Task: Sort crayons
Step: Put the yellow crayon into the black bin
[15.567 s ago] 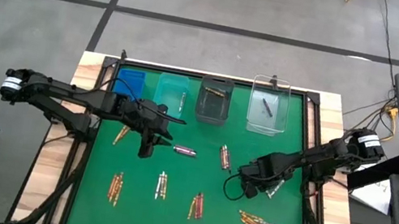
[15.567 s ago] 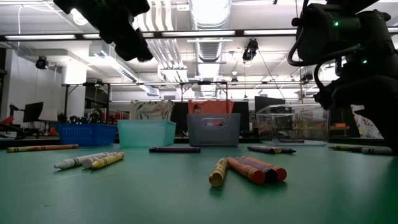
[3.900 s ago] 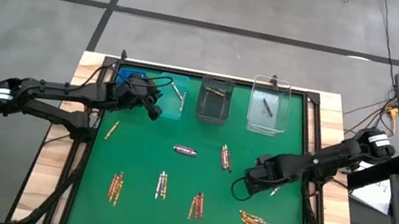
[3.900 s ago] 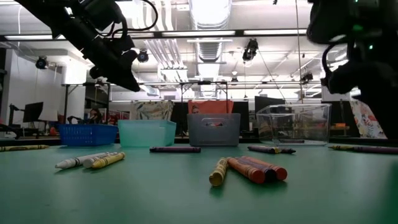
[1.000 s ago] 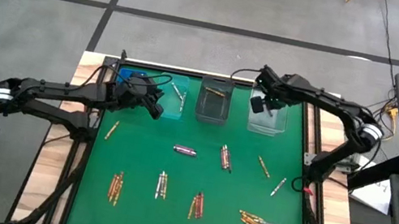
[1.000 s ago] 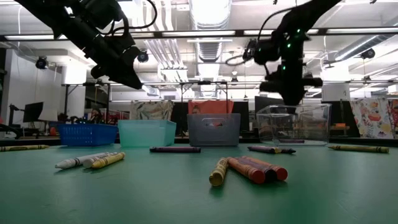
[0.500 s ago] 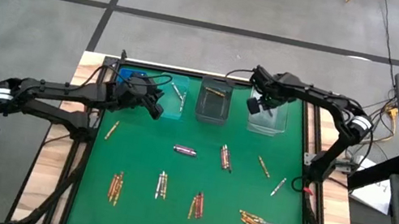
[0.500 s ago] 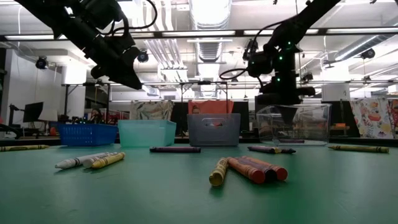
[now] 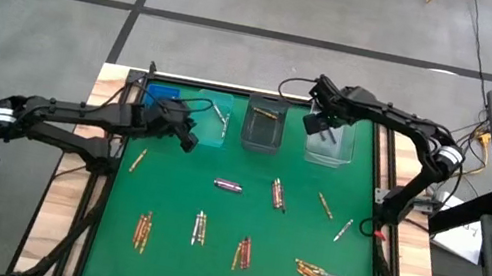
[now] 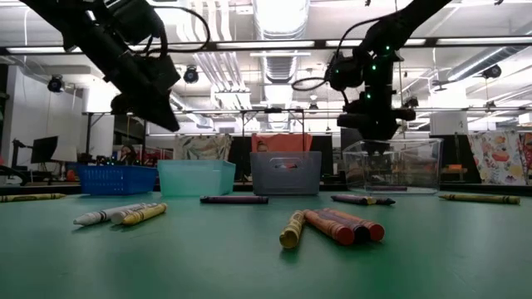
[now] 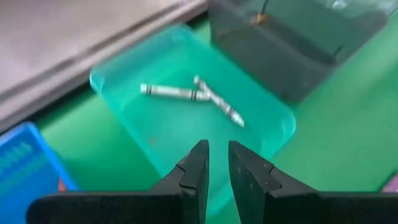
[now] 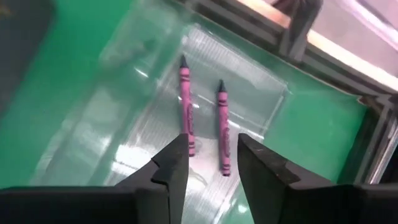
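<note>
Crayons lie scattered on the green mat (image 9: 242, 219): a purple one (image 9: 228, 186), a red pair (image 9: 278, 194), gold ones (image 9: 325, 206) and small bunches near the front (image 9: 243, 253). Two pink crayons (image 12: 185, 106) lie flat in the clear bin (image 9: 337, 142). My right gripper (image 12: 211, 146) hangs open over that bin's left part, nothing between its fingers. Two silver crayons (image 11: 186, 93) lie crossed in the teal bin (image 9: 212, 112). My left gripper (image 11: 219, 152) hovers over the teal bin's near edge, fingers a narrow gap apart and empty.
Four bins stand in a row along the mat's far edge: blue (image 9: 162, 98), teal, grey (image 9: 264, 124) with a gold crayon inside, and clear. A dark frame rail (image 9: 264, 95) runs behind them. Open mat lies between the crayon groups.
My left gripper has moved from over the mat to the teal bin's near edge. My right arm has moved to above the clear bin.
</note>
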Action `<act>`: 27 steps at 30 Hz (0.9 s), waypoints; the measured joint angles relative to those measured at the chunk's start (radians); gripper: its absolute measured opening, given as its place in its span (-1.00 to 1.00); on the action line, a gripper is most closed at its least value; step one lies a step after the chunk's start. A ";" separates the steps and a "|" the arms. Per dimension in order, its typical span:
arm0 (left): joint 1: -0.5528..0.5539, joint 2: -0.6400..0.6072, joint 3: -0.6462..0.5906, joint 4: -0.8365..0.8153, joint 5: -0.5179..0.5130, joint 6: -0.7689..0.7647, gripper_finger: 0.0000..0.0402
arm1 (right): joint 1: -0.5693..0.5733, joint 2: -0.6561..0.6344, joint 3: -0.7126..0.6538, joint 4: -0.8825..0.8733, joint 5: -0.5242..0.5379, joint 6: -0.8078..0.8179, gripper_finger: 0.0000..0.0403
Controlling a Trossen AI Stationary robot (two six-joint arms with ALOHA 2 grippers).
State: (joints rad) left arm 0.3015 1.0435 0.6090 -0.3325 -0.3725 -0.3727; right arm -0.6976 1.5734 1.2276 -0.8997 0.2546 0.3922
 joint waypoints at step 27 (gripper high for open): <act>-0.042 -0.009 -0.001 -0.701 0.156 -0.492 -0.78 | 0.359 -0.227 -0.005 0.341 0.008 -0.165 -0.36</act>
State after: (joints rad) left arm 0.2598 1.0344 0.6084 -1.0331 -0.2169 -0.8651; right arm -0.3388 1.3459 1.2230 -0.5591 0.2623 0.2269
